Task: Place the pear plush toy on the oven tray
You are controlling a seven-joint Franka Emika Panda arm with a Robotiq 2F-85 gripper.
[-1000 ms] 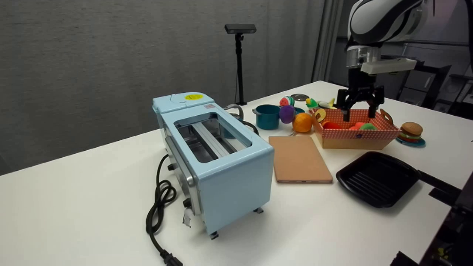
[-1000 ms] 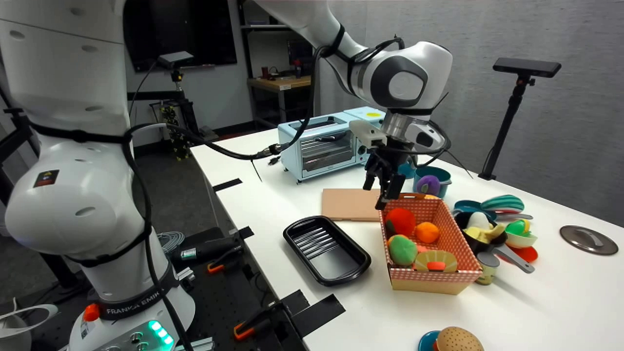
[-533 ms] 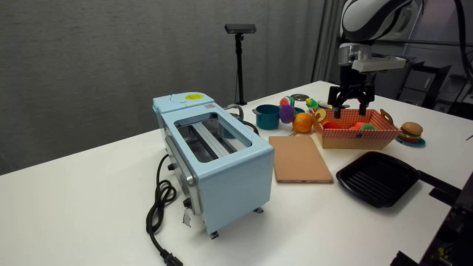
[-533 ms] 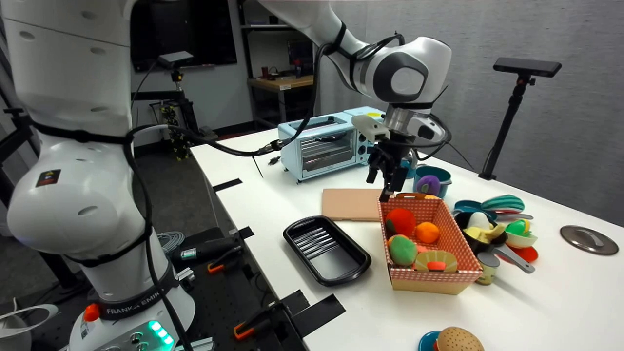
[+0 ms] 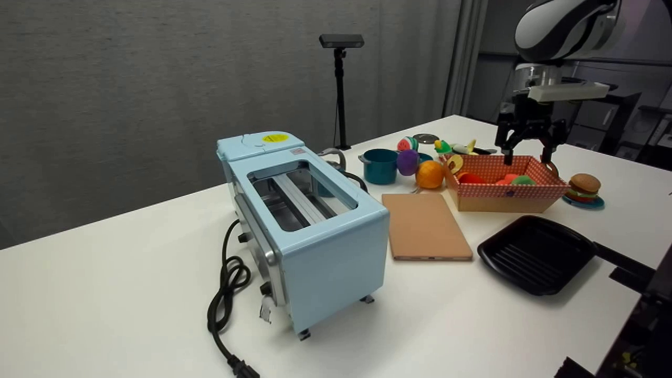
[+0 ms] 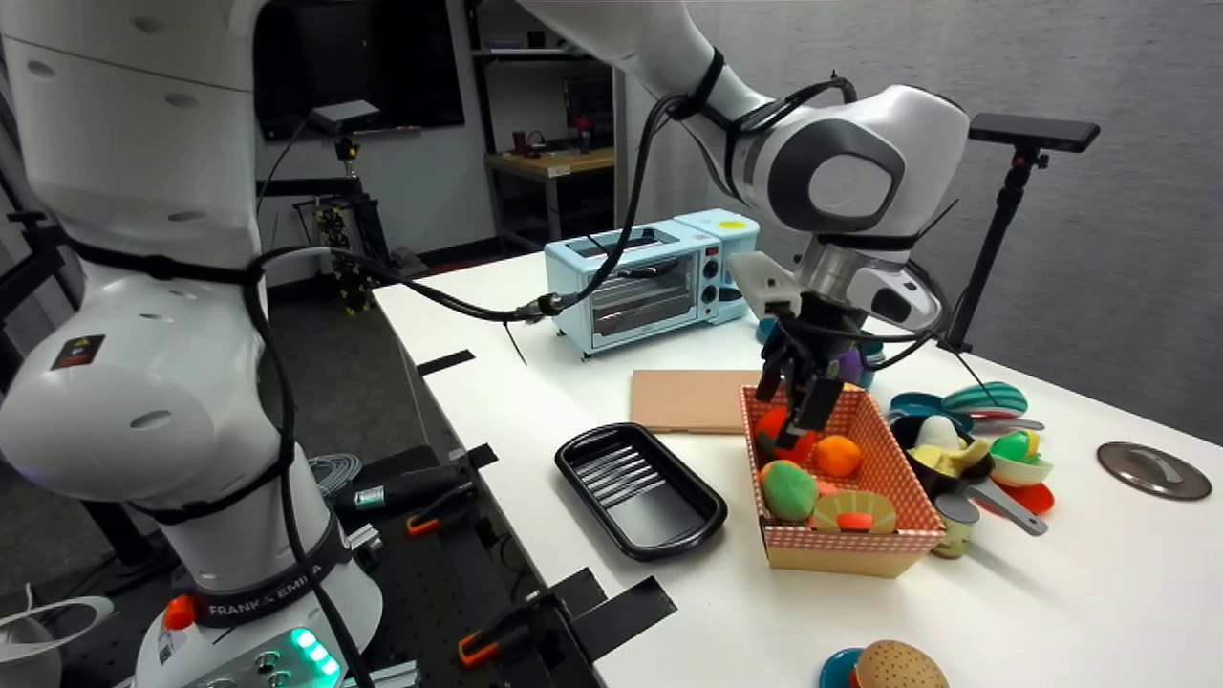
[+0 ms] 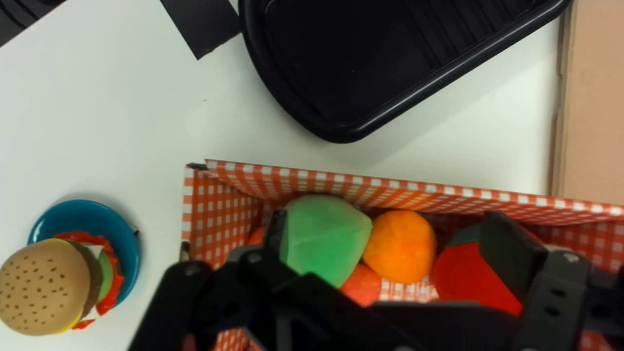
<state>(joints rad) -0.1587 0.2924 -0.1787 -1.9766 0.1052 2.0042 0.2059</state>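
The pear plush toy (image 6: pixel 789 490) is a rounded green toy inside a red checkered basket (image 6: pixel 893 457). Only its top shows in an exterior view (image 5: pixel 523 180). The oven tray (image 6: pixel 659 516) is a black, shallow, rimmed pan on the table beside the basket; it also shows in the wrist view (image 7: pixel 341 63). My gripper (image 6: pixel 782 411) is open and empty over the basket, nearer its far end beside the red toy. In the wrist view my gripper (image 7: pixel 390 234) has its fingers wide apart; the pear (image 7: pixel 326 239) shows by the left finger, which hides part of its edge.
The basket also holds an orange toy (image 6: pixel 837 456) and a red toy (image 7: pixel 468 273). A brown board (image 5: pixel 428 226) lies beside the tray. A toy burger (image 7: pixel 46 287) on a blue plate, pots and a pan (image 6: pixel 955 473) stand around the basket. A blue toaster oven (image 5: pixel 336 262) is farther off.
My gripper first shifted slightly away toward the board end, then moved back and over the basket, closer to the pear. It stays open. The pear, tray and basket have not moved.
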